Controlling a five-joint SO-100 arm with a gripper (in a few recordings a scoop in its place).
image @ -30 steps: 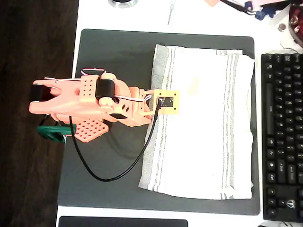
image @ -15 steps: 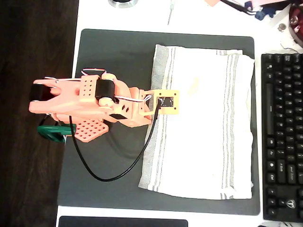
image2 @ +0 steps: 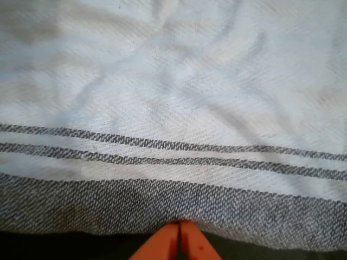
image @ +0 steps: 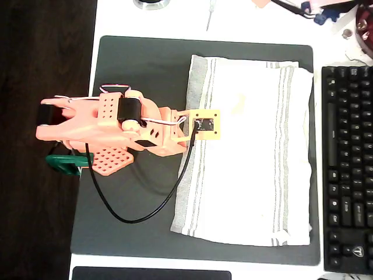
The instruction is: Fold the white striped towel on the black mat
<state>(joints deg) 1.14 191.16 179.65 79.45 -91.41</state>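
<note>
The white striped towel lies spread flat on the right half of the black mat, with grey stripes along its left and right edges. My orange arm reaches in from the left, and its wrist camera block sits over the towel's left striped edge. In the wrist view the gripper is shut, its two orange fingertips pressed together right at the towel's grey hem. The hem lies flat, and dark mat shows beside the tips.
A black keyboard runs along the mat's right side. A black cable loops from the wrist over the mat's lower left. A green clamp sits at the arm's base. A thin tool lies on the white table beyond the mat.
</note>
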